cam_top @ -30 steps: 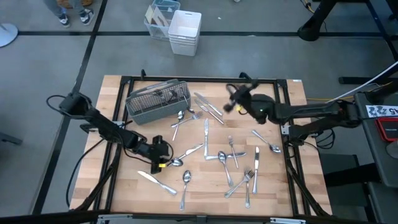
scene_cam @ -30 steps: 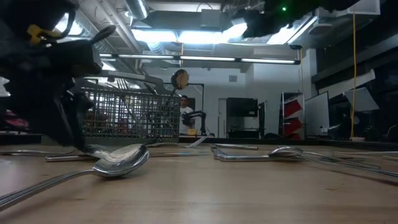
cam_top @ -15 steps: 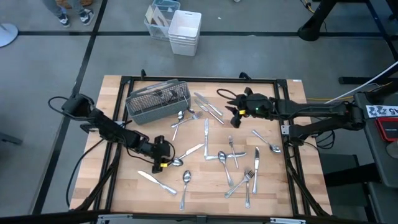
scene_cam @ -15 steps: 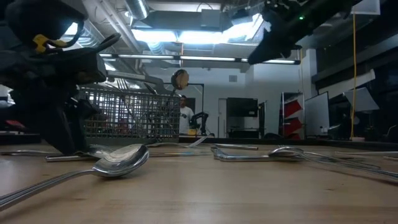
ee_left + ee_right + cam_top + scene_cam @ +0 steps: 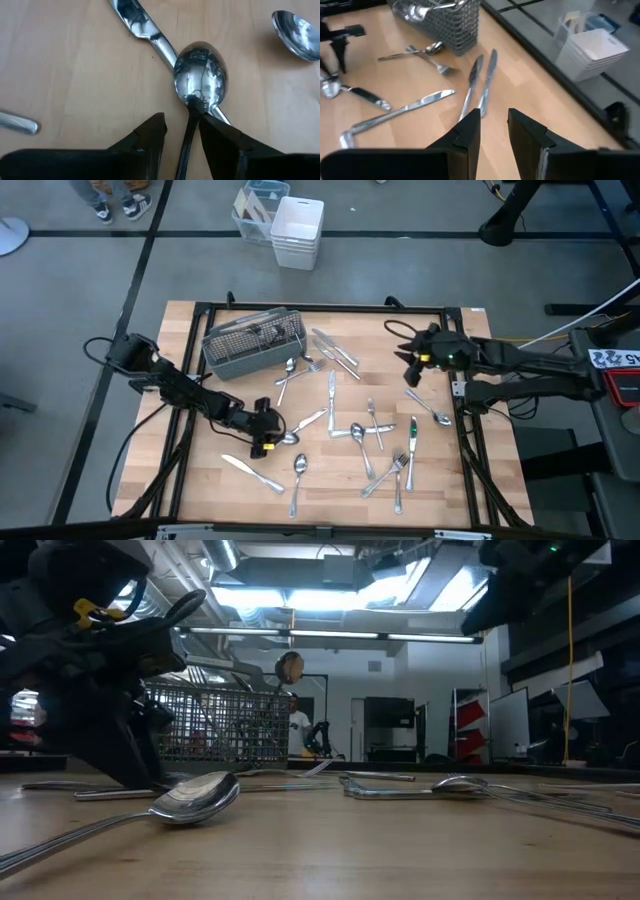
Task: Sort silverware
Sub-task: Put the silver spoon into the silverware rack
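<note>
Silverware lies scattered flat on the wooden table (image 5: 200,480): knives (image 5: 335,350), forks (image 5: 400,465), spoons (image 5: 299,465). My left gripper (image 5: 265,435) is low at the table's near-left part, open, its fingers on either side of the neck of a spoon (image 5: 200,82). That spoon's bowl rests across a knife (image 5: 145,30). Whether a finger touches the spoon, I cannot tell. In the low view my left gripper (image 5: 130,740) stands down at the tabletop. My right gripper (image 5: 408,360) hangs raised over the far-right part, narrowly open and empty (image 5: 494,125).
The grey wire-mesh caddy (image 5: 253,340) stands at the far left of the table with a few pieces in it (image 5: 440,20). White bins (image 5: 297,230) sit on the floor beyond the far edge. A black frame (image 5: 460,390) borders the table.
My right gripper has swung from over the far middle of the table toward the right edge, staying raised. My left gripper has crept a little toward the right and the near edge, closing in on the spoon. That spoon has shifted slightly to the right; the other silverware has stayed where it lay.
</note>
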